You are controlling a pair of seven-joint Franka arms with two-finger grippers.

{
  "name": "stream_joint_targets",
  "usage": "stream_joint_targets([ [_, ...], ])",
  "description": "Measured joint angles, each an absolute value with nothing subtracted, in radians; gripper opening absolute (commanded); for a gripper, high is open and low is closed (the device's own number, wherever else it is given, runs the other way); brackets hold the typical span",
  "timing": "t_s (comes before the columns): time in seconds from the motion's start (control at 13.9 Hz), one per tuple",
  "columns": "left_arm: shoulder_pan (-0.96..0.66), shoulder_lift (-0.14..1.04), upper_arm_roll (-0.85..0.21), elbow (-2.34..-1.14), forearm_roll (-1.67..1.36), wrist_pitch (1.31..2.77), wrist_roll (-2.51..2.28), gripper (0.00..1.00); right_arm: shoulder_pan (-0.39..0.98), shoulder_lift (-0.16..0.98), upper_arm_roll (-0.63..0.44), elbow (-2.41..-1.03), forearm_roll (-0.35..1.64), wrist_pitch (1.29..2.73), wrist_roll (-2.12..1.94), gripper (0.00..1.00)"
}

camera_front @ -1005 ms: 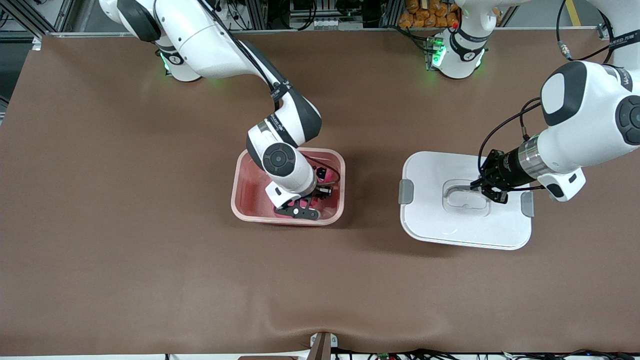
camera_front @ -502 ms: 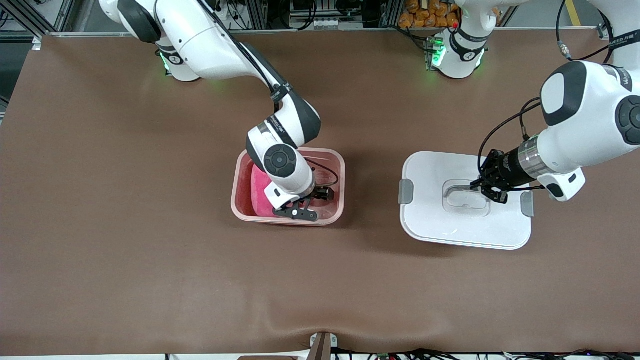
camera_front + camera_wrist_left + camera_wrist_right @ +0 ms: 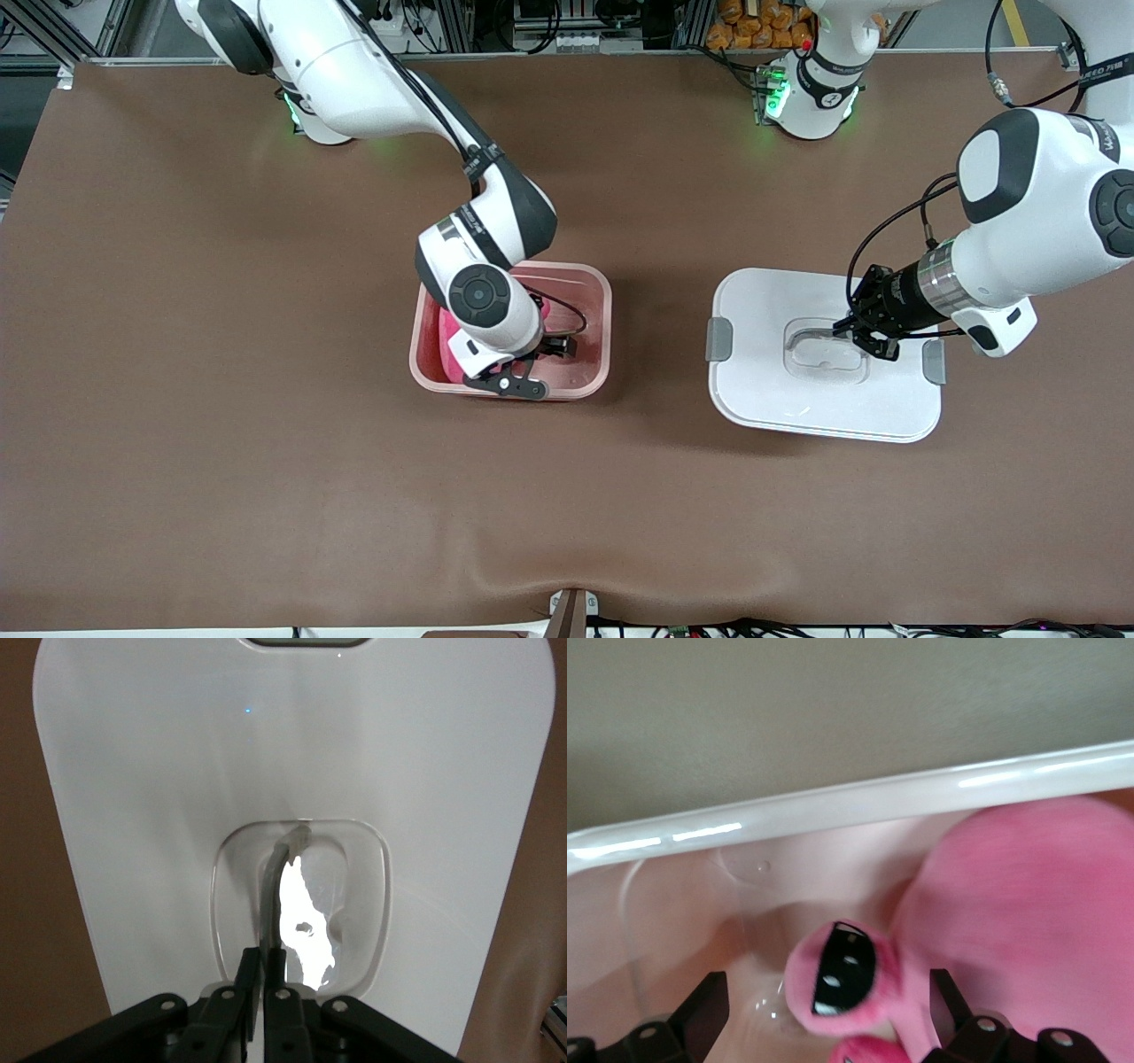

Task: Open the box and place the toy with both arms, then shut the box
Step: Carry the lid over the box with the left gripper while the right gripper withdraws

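One pink plush toy [image 3: 454,347] lies inside the open box [image 3: 599,330], which we see near the middle of the worktop [image 3: 221,354]. Our right gripper [image 3: 523,363] sits down in the box over the toy, its fingers [image 3: 700,1010] spread wide to either side of the plush with nothing clamped between them. Beside the box, toward the left arm's end of the worktop, the white lid [image 3: 762,399] hangs level above the table with its grey clips [image 3: 719,339] at either end. We have the left gripper [image 3: 855,335] pinched closed on the lid's recessed handle [image 3: 276,877]. A brown mat covers the whole worktop, with a slight ripple at the edge nearest the front camera. Along the top of the front view we see the green-lit bases [image 3: 802,97], aluminium framing and loose cables.
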State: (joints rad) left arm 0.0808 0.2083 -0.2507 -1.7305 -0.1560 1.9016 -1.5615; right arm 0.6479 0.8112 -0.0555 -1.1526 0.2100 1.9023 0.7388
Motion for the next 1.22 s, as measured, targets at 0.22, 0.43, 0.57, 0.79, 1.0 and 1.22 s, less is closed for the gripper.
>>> stream_joint_targets([
  [0.22,0.081,0.208,-0.251,-1.73,-0.156,1.903,-1.573,0.0,0.618,0.793,-0.056,-1.098,0.21,1.823,0.739,1.0],
  [0.43,0.08,0.208,-0.279,-1.728,-0.156,1.932,-1.599,0.0,0.57,0.747,-0.057,-1.081,0.21,1.755,0.739,1.0],
  [0.57,0.077,0.208,-0.322,-1.728,-0.156,1.96,-1.653,0.0,0.526,0.697,-0.059,-1.075,0.21,1.695,0.738,1.0],
  [0.79,0.034,0.22,-0.369,-1.709,-0.16,1.977,-1.756,0.0,0.475,0.611,-0.069,-1.07,0.209,1.608,0.738,1.0],
  [1.0,-0.087,0.28,-0.373,-1.635,-0.16,1.984,-1.914,0.0,0.42,0.563,-0.072,-1.07,0.209,1.552,0.738,1.0],
  [1.22,-0.158,0.349,-0.373,-1.553,-0.16,1.989,-2.021,0.0,0.378,0.534,-0.074,-1.07,0.208,1.498,0.738,1.0],
])
